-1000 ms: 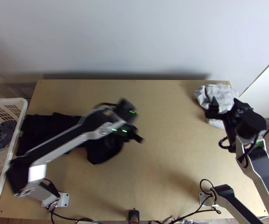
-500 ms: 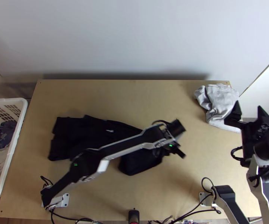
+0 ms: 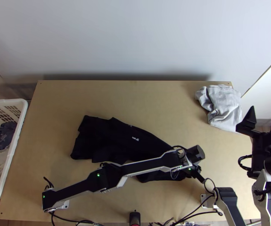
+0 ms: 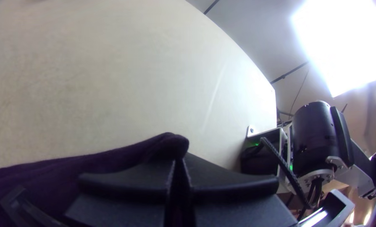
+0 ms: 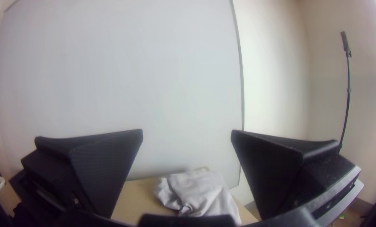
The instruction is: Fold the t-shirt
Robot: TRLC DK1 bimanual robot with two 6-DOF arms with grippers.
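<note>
The black t-shirt lies bunched and stretched out across the middle of the table, its right end running under the left arm. At that end, in the top view, is my left gripper. In the left wrist view my left gripper has its fingers together on an edge of the dark t-shirt. My right gripper stands open beyond the table's right edge, away from the t-shirt. The right wrist view shows my right gripper with its fingers wide apart and nothing between them.
A crumpled grey cloth lies at the table's back right corner, near the right gripper. At the left, a white basket holds clothes. The right arm's base stands close to the left gripper. Cables run along the near edge.
The left gripper has travelled right and toward the near edge, dragging the t-shirt across the table from the left. My right gripper has moved right, away from the grey cloth, staying open.
</note>
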